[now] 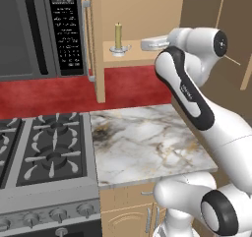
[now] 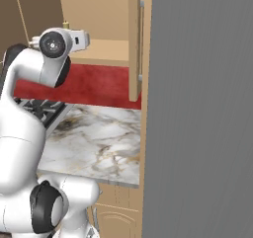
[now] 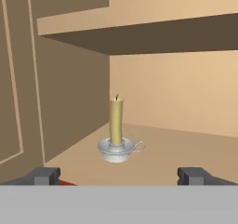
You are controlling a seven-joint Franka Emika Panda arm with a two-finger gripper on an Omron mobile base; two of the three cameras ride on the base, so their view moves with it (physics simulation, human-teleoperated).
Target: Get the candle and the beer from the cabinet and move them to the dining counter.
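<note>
The cabinet (image 1: 135, 58) stands open above the counter. On its lower shelf (image 3: 186, 153) the candle (image 3: 116, 125) stands upright, a pale yellow stick in a small silver holder with a ring handle. The candle (image 1: 118, 37) sits toward the left of the shelf. My gripper (image 3: 120, 176) is open, level with the shelf's front edge and pointing at the candle from a short way off, with nothing between its fingers. From the left base view my gripper (image 1: 144, 44) is just right of the candle and apart from it. The beer and the dining counter are out of view.
An inner shelf (image 3: 153, 32) spans the cabinet above the candle. An open cabinet door (image 1: 98, 44) hangs left of it, another door (image 2: 133, 39) to the right. Below are a short marble countertop (image 1: 147, 142) and a gas stove (image 1: 44, 147), with a microwave (image 1: 39, 29) above the stove. A tall grey panel (image 2: 197, 108) blocks the right.
</note>
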